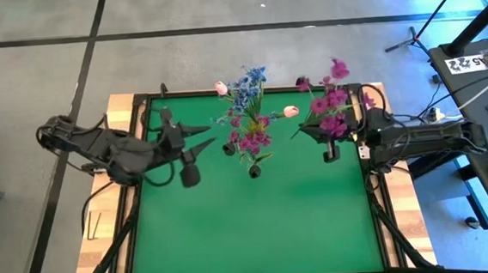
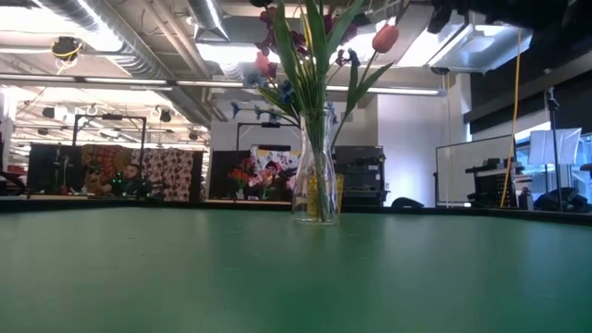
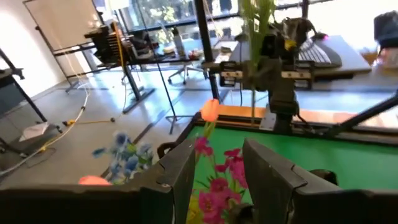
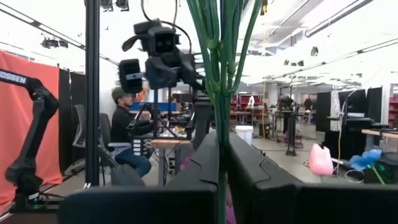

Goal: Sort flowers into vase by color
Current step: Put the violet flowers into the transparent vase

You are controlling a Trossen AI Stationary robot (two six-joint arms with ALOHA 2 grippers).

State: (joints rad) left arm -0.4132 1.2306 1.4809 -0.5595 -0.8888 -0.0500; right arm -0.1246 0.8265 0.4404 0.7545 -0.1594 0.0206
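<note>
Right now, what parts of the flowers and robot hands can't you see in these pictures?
- Low view: the flower heads in the vase are cut off by the top edge; neither gripper shows.
- Right wrist view: the green stems clamped in the right gripper run past the top edge, so their upper ends don't show.
- Left wrist view: the left gripper's fingers hide the magenta sprays' lower part.

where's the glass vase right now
In the high view the glass vase stands mid-table toward the far edge, between the open left claw and the right claw, which is shut on magenta flowers.
</note>
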